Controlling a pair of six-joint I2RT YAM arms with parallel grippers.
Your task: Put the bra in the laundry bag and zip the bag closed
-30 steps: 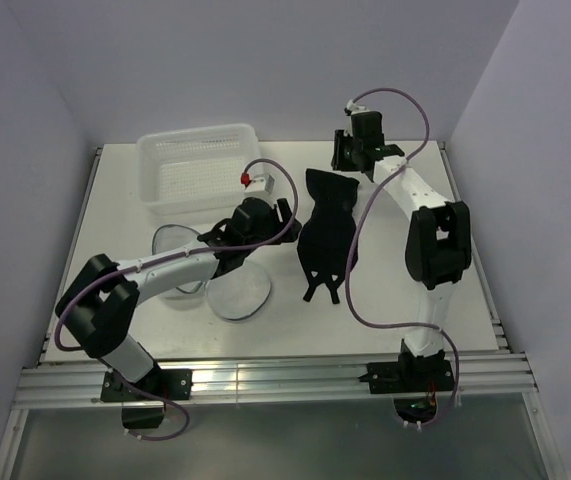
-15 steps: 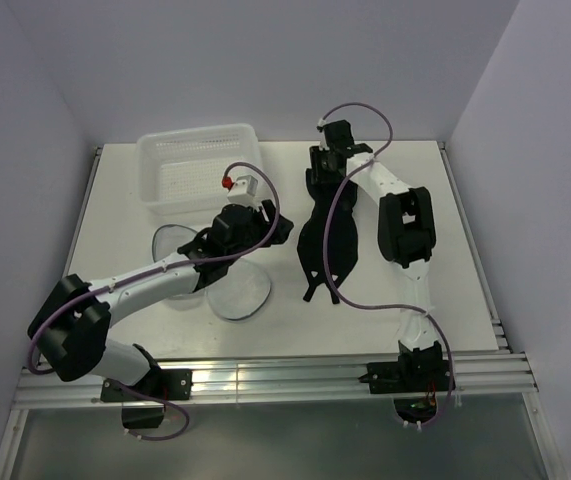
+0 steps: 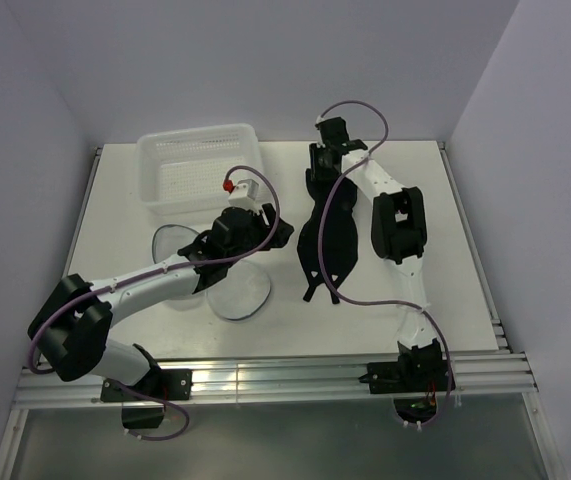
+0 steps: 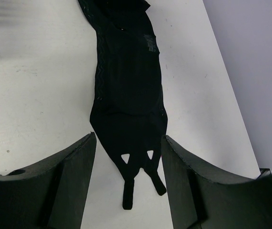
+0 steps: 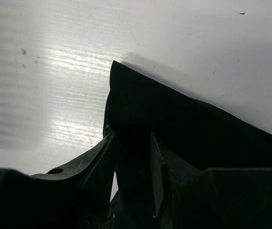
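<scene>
About to pinch the far end of the bra (image 3: pixel 327 235), which lay flat on the surface (image 3: pixel 445 260) beside the laundry bag (image 3: pixel 237 292), the right pincer (image 5: pixel 132 152) (left pincer (image 4: pixel 127 138) wide, empty) probably needed next to lift it bagward.

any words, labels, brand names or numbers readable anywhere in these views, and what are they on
No text can be read in any view.
bra: one small grey patch on the fabric, perhaps a label, too blurred to read.
basket: plain white, no print visible.
</scene>
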